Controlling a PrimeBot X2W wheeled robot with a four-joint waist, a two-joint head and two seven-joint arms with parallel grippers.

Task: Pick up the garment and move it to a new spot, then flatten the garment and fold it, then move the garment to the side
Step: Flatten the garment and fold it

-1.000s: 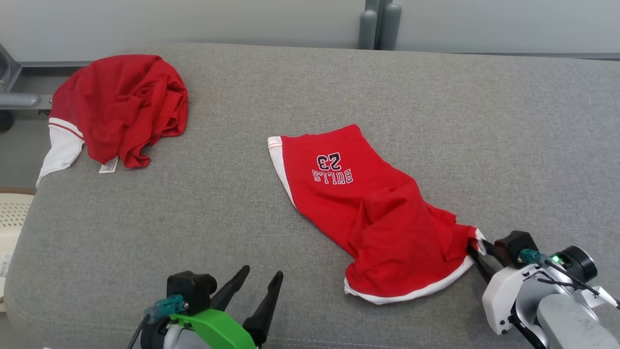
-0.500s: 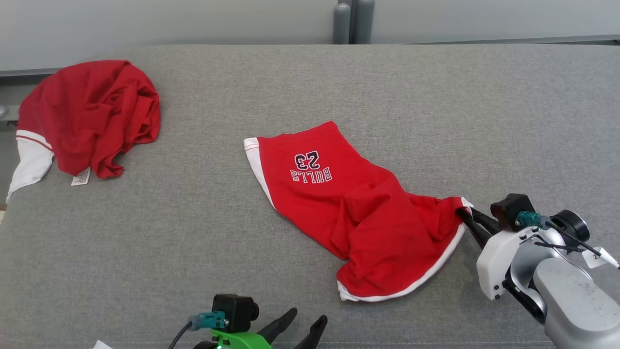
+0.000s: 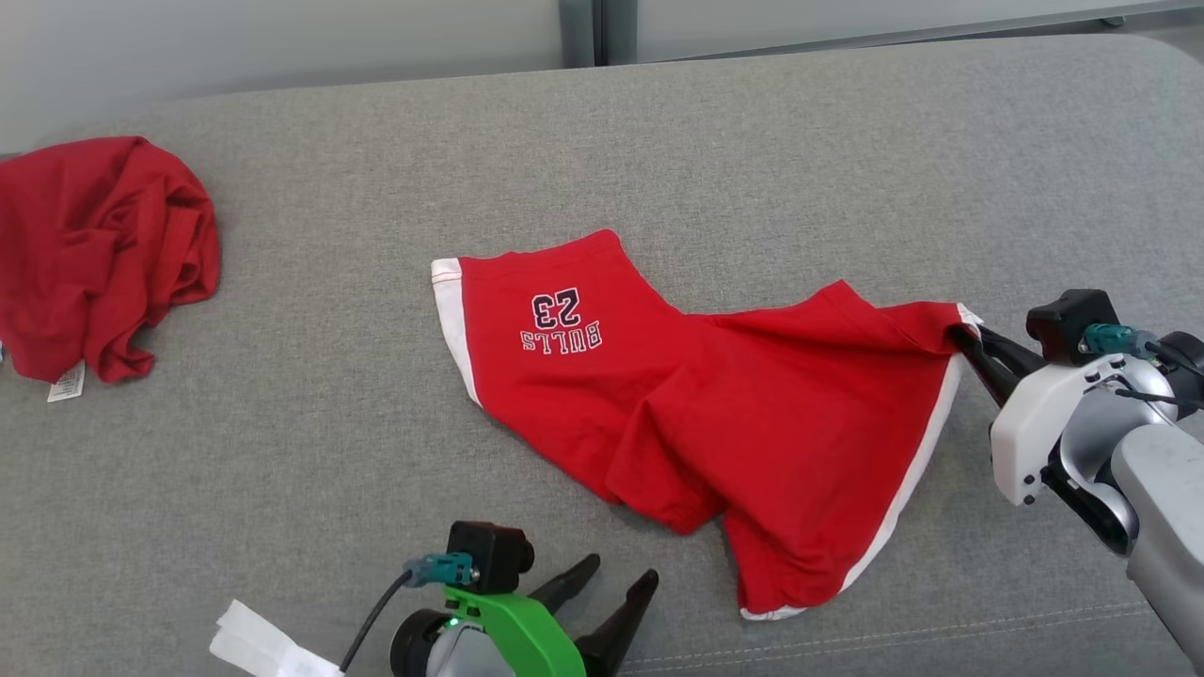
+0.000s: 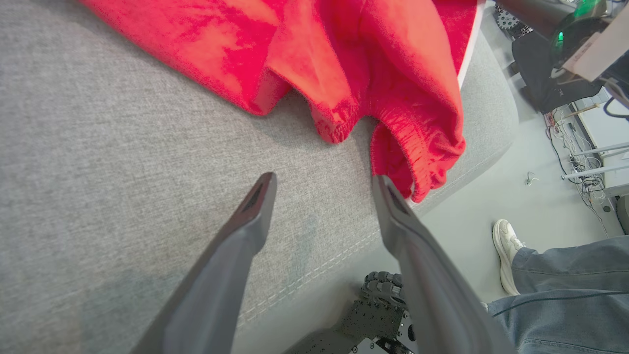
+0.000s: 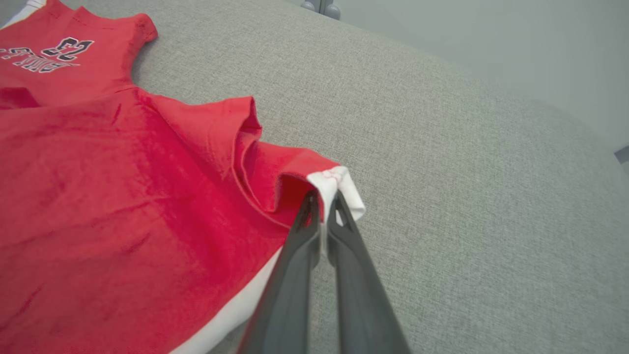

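Your right end effector (image 5: pixel 323 199) pinches the red shorts (image 3: pixel 715 414) at a white-trimmed corner; left end effector (image 4: pixel 323 181) gapes, just beside their waistband.

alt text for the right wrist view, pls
The right hand is pinched shut on the white-trimmed corner of the red shorts, which spread to the left across a grey cushion. A printed 23 shows at the upper left.
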